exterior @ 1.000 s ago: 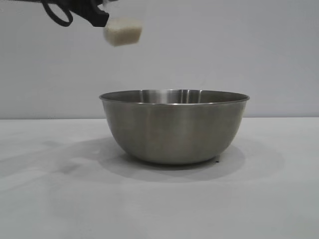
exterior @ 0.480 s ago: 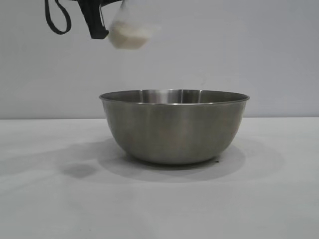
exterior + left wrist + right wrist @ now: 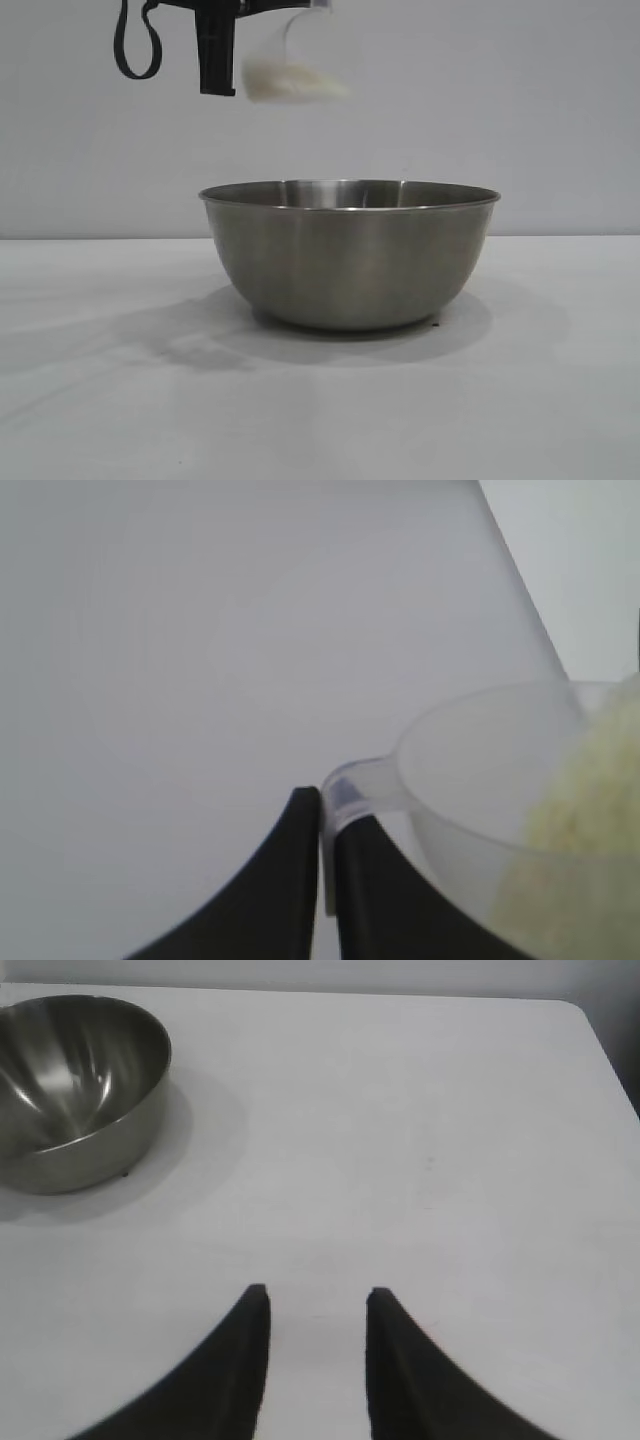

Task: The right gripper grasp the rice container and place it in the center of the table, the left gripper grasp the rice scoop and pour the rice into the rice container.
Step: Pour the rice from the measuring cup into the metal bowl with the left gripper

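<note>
Fingers first: on my left gripper [image 3: 328, 825] they are pinched narrow on the handle of the rice scoop [image 3: 480, 810], one dark tip on each side of the clear loop; on my right gripper [image 3: 318, 1305] they stand apart with a gap between the tips and nothing between them.

Going from biggest down, I see the bench [image 3: 560, 400], a plain white top against a pale grey wall. On it sits the rice container [image 3: 350, 255], the big brushed-steel bowl, upright at about the middle of the exterior view, with its shadow spread around its base. My right wrist camera shows that same bowl [image 3: 70, 1090] well away from the right fingers, which hover over bare bench surface.

High above the bowl's left side, near the top edge of the exterior view, I have the left gripper [image 3: 217, 60], with a black cable loop hanging beside it. It holds the scoop [image 3: 295, 60] in the air, tilted, well clear of the bowl's rim. Inside the scoop the rice [image 3: 290, 82] lies as a pale cream mass gathered toward the low side; on the left wrist camera I see the grains [image 3: 585, 850] heaped against one wall of the clear cup. I cannot tell whether any grains are falling.
</note>
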Motion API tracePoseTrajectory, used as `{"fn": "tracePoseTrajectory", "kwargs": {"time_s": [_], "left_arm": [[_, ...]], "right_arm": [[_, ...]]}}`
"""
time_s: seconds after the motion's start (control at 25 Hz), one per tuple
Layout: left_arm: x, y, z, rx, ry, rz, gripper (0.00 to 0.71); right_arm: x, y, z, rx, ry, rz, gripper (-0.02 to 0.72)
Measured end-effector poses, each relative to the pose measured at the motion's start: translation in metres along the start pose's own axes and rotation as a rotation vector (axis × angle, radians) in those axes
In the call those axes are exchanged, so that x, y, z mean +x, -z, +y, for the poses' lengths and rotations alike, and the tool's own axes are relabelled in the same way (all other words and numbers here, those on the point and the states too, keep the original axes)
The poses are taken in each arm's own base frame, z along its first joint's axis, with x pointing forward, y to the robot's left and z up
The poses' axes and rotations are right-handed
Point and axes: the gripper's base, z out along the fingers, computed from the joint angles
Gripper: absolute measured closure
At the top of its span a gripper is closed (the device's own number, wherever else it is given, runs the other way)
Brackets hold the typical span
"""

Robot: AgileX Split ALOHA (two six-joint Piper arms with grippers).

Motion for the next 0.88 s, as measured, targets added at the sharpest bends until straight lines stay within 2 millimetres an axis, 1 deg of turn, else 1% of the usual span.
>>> {"fn": "tracePoseTrajectory", "kwargs": {"time_s": [0.6,0.88], "left_arm": [[0.0001,0.0000,-0.0003,0.003,-0.245,0.000,0.710],[0.0002,-0.0003,0.0008,-0.006,-0.391,0.001,0.710]], "right_arm": [[0.0000,0.0000,0.0000,0.000,0.000,0.000,0.469],[0.0000,0.0000,0.0000,0.000,0.000,0.000,0.469]]}}
